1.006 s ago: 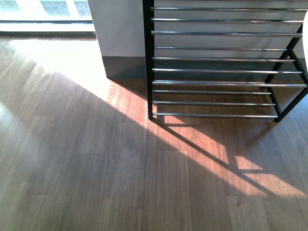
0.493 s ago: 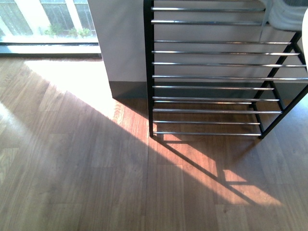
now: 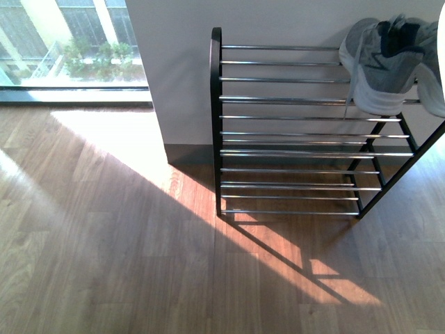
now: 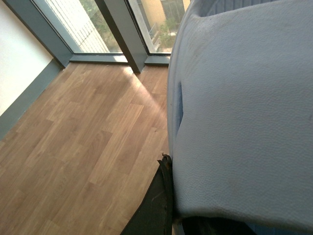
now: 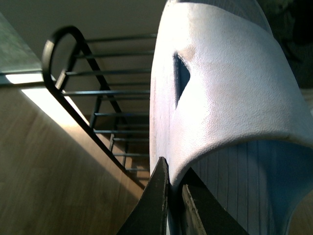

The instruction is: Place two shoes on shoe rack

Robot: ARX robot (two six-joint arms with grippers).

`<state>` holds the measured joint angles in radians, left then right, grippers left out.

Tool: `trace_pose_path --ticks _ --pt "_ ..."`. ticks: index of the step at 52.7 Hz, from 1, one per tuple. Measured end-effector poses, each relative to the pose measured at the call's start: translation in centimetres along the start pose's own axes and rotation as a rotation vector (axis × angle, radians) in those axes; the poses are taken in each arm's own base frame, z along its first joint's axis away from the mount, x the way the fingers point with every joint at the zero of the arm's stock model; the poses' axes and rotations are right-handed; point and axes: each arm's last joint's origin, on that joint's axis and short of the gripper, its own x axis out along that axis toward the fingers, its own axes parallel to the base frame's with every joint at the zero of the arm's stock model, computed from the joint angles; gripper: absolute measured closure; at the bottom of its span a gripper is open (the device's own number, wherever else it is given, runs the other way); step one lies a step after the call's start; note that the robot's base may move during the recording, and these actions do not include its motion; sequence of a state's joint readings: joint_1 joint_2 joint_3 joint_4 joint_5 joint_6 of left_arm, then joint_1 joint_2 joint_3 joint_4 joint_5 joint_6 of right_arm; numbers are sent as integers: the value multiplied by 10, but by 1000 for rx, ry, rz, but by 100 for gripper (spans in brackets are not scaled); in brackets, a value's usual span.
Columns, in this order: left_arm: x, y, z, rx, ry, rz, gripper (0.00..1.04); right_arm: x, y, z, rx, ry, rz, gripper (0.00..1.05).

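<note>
the shoe rack stands on the wooden floor against a white wall, right of a big window. sun falls across the boards in a bright band, and the rack's bars throw striped shadows on the floor near it. nothing lies on the floor in front of the rack.

in the front view a grey sneaker with a white sole shows at the rack's far right top, a lace hanging down over the chrome bars. a second white sole edge is cut off by the frame's right side. whether these rest on the bars or hang above them cannot be told, and neither arm shows there.

the right half of the left wrist view is filled by a shoe's pale upper, with the left gripper closed on its edge. the right wrist view shows the right gripper clamped on the edge of another shoe's white upper, the rack's black side frame beyond.
</note>
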<state>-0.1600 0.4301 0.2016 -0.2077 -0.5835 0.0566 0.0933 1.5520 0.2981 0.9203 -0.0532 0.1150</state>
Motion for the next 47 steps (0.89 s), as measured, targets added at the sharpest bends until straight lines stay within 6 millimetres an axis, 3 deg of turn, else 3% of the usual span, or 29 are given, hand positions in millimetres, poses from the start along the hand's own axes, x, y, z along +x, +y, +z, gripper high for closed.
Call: trace_pose_path --ticks 5,9,20,27,39,47 --pt "0 0 0 0 0 0 103 8 8 6 -37 -150 64 103" --pt "0 0 0 0 0 -1 103 20 20 13 -46 -153 96 103" --pt "0 0 0 0 0 0 103 91 84 32 -66 8 129 103" --pt "0 0 0 0 0 0 103 134 108 33 -82 81 88 103" --pt "0 0 0 0 0 0 103 208 122 23 -183 141 -54 103" --pt "0 0 0 0 0 0 103 259 113 3 -292 217 -129 103"
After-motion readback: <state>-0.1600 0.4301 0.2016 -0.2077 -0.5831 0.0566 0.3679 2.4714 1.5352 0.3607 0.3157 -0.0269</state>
